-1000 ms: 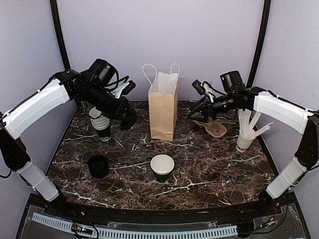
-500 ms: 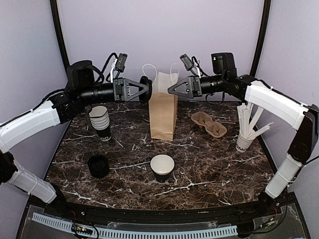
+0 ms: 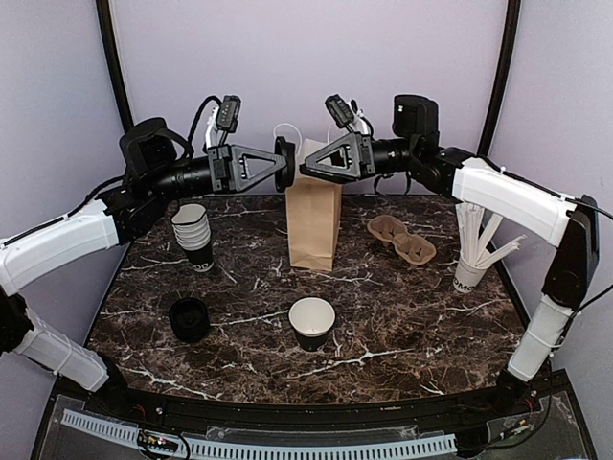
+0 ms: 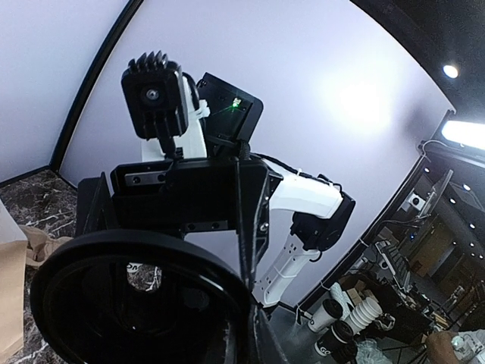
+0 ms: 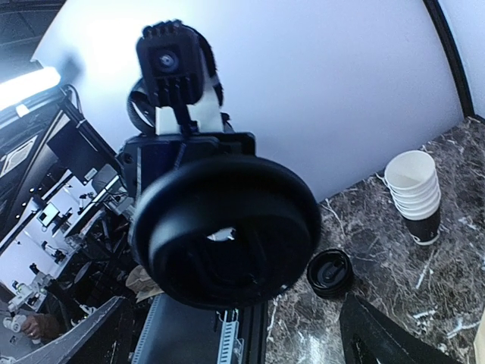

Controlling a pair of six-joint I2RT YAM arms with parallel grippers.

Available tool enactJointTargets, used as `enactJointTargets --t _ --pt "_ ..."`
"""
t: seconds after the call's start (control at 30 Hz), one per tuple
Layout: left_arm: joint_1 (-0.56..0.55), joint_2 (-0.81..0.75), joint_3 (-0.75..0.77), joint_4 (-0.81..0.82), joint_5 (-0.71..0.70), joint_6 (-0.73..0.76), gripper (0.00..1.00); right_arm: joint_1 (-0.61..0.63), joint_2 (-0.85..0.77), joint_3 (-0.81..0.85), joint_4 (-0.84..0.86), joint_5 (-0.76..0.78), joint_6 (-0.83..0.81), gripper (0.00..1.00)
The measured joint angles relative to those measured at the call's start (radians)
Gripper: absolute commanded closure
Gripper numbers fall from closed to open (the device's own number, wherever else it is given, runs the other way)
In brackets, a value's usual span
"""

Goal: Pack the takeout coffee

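Note:
The takeout coffee cup (image 3: 312, 322), black with a white inside, stands lidless at the front middle of the table. In front of the top of the brown paper bag (image 3: 313, 225), my left gripper (image 3: 281, 165) is shut on the rim of a round black lid (image 3: 285, 164), held on edge. My right gripper (image 3: 305, 168) faces it from the right, open, and its fingertips stop just short of the lid. In the right wrist view the lid (image 5: 227, 227) fills the middle, between spread fingers (image 5: 390, 334). In the left wrist view the lid (image 4: 129, 303) hides most of the jaws.
A stack of lidless cups (image 3: 194, 235) stands at the back left, also in the right wrist view (image 5: 415, 193). Another black lid (image 3: 189, 318) lies front left. A cardboard cup carrier (image 3: 402, 240) and a white cup of stirrers (image 3: 474, 254) are on the right.
Both arms rose from low beside the bag and swung towards each other in front of its top. The left one carried the lid up. The right gripper's jaws spread wider.

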Motion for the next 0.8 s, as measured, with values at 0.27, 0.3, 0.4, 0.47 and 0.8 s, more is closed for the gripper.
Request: enactJointTargets --t 0.27,0.3,0.4,0.47,0.8 --pt "0.0 0.0 -0.005 0.053 0.035 -0.032 0.93 0.015 0.017 0.021 0.113 -0.038 0.073 0.01" --pt "0.0 0.0 -0.006 0.061 0.039 -0.035 0.93 0.018 0.023 0.021 0.115 -0.04 0.078 0.01" --pt "0.0 0.0 -0.007 0.079 0.053 -0.04 0.93 0.026 0.039 0.021 0.121 -0.042 0.087 0.01" --pt "0.0 0.0 -0.009 0.085 0.061 -0.045 0.93 0.031 0.048 0.023 0.121 -0.043 0.091 0.01" --pt "0.0 0.0 -0.022 0.128 0.082 -0.062 0.92 0.04 0.067 0.043 0.174 -0.064 0.134 0.09"
